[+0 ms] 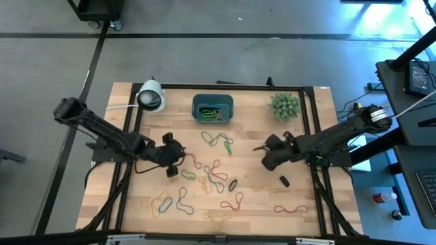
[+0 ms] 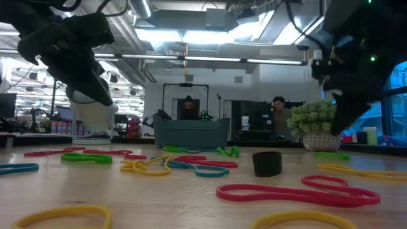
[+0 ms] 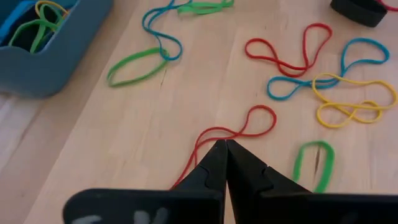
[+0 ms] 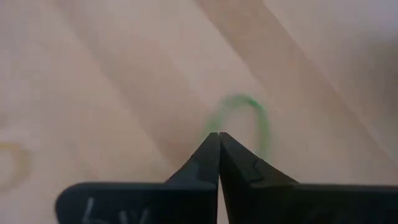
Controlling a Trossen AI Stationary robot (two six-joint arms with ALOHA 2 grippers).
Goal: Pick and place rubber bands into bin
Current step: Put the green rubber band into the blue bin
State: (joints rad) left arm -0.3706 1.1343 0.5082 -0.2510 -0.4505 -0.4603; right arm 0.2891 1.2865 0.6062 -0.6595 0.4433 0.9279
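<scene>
Left wrist view: I see a red rubber band [image 3: 233, 127] lying beneath the closed tips of the left gripper [image 3: 222, 147], its loop trailing ahead of the fingers on the wood. More rubber bands [image 1: 216, 173] lie scattered just beyond. The bin [image 1: 212, 108] sits farther off, ahead of that gripper, with green and yellow bands inside. My right gripper [image 4: 219, 137] is closed, holding nothing, with a blurred green band [image 4: 249, 121] just past its tips.
</scene>
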